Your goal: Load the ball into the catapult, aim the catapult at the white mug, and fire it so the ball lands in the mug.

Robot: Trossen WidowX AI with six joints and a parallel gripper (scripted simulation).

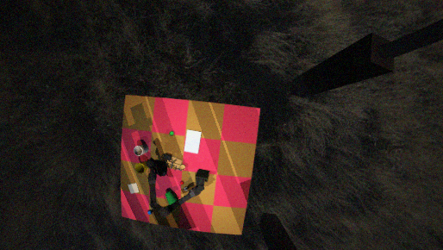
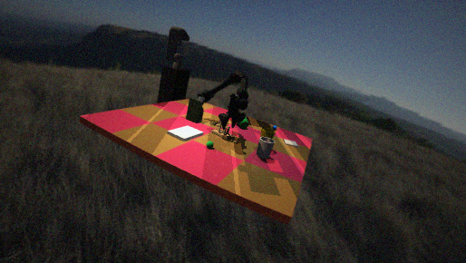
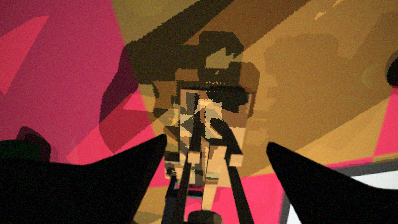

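The wooden catapult (image 1: 177,163) (image 2: 222,134) (image 3: 216,165) stands near the middle of the table. My gripper (image 1: 167,157) (image 2: 223,119) (image 3: 216,142) is open and empty. It is over the catapult, with the fingertips apart on either side of it in the wrist view. The catapult's dark round cup (image 3: 205,218) is cut off by the bottom edge of the wrist view, and I see no ball in it. The mug (image 1: 138,150) (image 2: 266,148) looks grey in this light and stands upright. A small green ball (image 1: 171,134) (image 2: 209,144) lies on the table. Which ball is the task's ball I cannot tell.
A white flat slab (image 1: 192,141) (image 2: 185,132) lies beside the catapult. A yellow object (image 1: 140,168) (image 2: 267,131) stands near the mug. A larger green object (image 1: 171,196) (image 2: 245,122) is near my arm. A small white square (image 1: 133,188) (image 2: 290,142) lies near the table edge.
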